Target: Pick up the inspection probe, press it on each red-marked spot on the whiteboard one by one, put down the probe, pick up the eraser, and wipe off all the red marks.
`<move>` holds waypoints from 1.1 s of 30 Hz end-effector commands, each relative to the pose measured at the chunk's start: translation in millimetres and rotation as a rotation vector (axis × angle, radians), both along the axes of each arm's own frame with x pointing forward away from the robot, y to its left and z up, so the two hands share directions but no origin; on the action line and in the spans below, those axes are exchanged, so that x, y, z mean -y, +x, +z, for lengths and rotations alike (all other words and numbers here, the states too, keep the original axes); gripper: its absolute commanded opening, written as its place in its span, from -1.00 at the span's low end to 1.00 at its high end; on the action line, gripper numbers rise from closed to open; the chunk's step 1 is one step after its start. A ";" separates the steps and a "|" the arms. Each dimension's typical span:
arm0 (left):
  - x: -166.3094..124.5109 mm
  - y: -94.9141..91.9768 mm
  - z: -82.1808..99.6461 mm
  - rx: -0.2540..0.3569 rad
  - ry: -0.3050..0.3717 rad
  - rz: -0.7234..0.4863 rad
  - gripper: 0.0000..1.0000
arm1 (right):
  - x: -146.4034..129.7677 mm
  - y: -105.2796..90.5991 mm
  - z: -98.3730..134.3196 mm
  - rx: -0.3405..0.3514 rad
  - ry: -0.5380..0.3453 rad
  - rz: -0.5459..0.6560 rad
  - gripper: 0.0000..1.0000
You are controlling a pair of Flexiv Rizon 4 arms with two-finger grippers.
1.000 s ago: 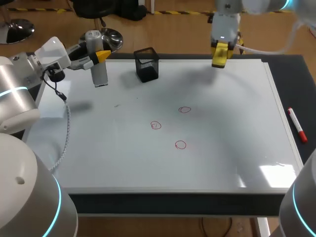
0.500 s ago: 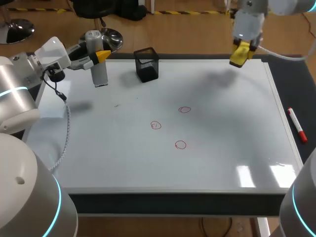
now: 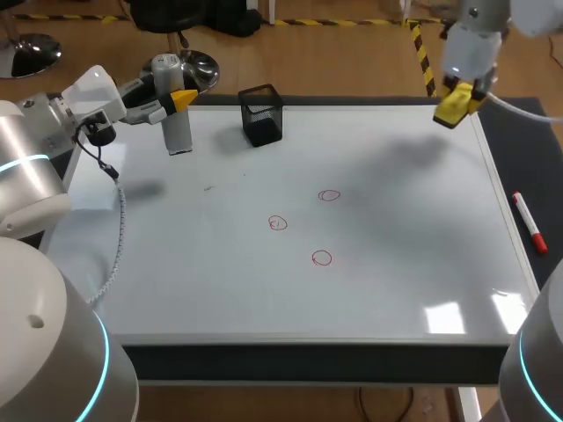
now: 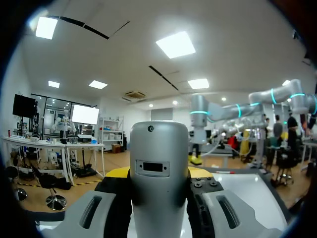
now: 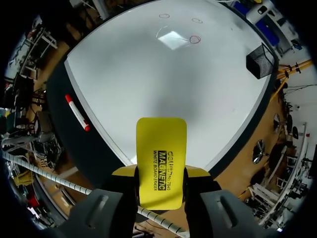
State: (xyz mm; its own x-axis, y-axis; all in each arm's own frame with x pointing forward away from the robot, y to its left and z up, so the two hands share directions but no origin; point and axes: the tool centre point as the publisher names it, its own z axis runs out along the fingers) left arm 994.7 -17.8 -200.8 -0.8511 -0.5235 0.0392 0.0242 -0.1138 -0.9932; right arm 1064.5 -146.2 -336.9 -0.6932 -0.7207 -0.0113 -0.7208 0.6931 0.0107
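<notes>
Pinching probe, left jaws, whiteboard far-left edge | right jaws pinching eraser, far-right corner

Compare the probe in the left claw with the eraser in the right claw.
The probe is a grey rounded cylinder; the eraser is a flat yellow slab. The probe stands upright near the whiteboard's far left corner; the eraser hangs near its far right corner. Both are clamped: the probe in the left claw, the eraser in the right claw.
</notes>
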 end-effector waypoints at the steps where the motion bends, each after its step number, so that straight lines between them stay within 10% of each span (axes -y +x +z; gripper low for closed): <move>1: 0.5 0.0 0.3 0.002 -0.001 0.002 -1.00 | 5.1 -8.3 3.3 0.007 0.030 -0.015 -1.00; 33: 0.5 0.0 0.3 0.002 -0.001 0.002 -1.00 | 4.8 -8.7 3.9 0.013 0.020 -0.011 -1.00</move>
State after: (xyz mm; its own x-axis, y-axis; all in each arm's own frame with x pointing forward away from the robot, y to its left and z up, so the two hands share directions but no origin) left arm 994.7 -17.8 -200.8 -0.8511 -0.5235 0.0392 0.0242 -0.1138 -0.9932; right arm 1055.5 -150.3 -334.0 -0.7023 -0.7108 -0.0377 -0.7117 0.7023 0.0164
